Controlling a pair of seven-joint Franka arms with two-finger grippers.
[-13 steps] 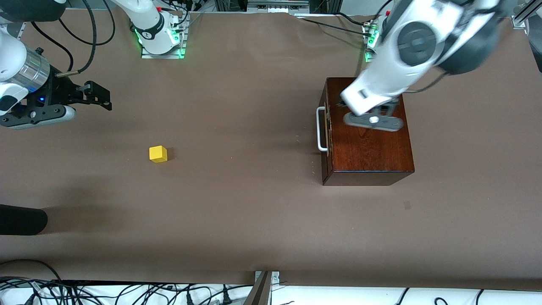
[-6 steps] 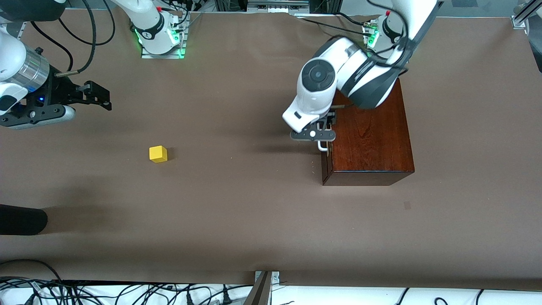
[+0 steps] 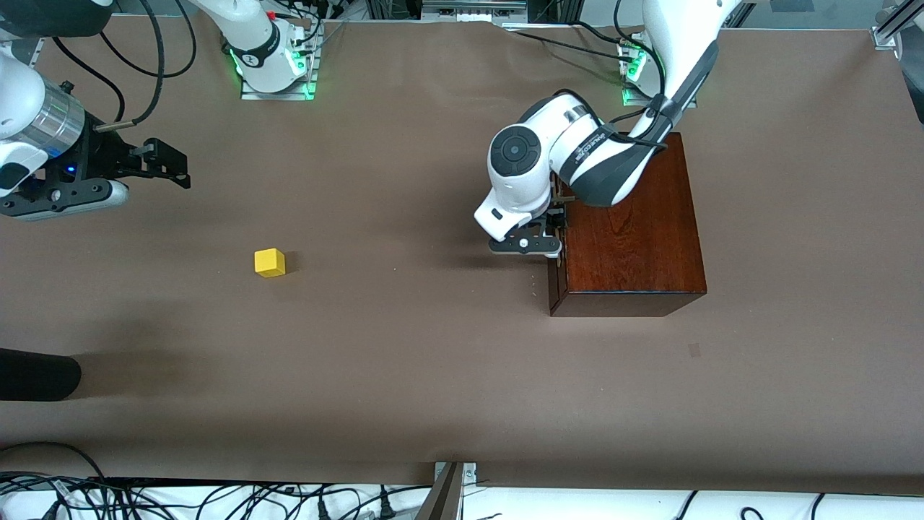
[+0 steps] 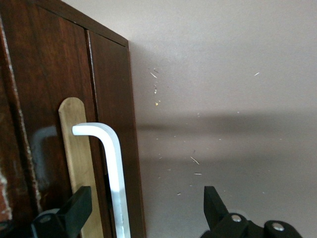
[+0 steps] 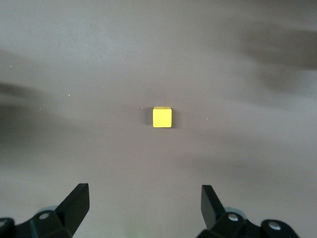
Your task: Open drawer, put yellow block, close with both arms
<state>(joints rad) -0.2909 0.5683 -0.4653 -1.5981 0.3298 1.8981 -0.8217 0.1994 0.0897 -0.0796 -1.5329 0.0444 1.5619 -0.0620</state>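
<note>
The dark-brown wooden box point(image 3: 635, 238) stands toward the left arm's end of the table, and its drawer point(image 4: 49, 74) is shut. My left gripper point(image 3: 550, 232) is low in front of the drawer and hides most of the white handle point(image 4: 113, 168). In the left wrist view the left gripper point(image 4: 143, 210) is open. One finger is against the drawer front and the other is over the table, with the handle bar between them. The yellow block point(image 3: 270, 262) lies on the table toward the right arm's end. My right gripper point(image 3: 177, 170) waits open in the air. In the right wrist view the right gripper point(image 5: 143, 201) looks at the block point(image 5: 162, 117).
A pale wooden strip point(image 4: 79, 148) lies under the handle on the drawer front. A black rounded object point(image 3: 36, 375) pokes in at the right arm's end, nearer the front camera. Cables run along the near table edge point(image 3: 216, 498). Brown table point(image 3: 404, 347) spreads between block and box.
My left arm has swung from over the box's top down in front of the drawer, and its fingers now straddle the handle. The right arm and the yellow block have not moved.
</note>
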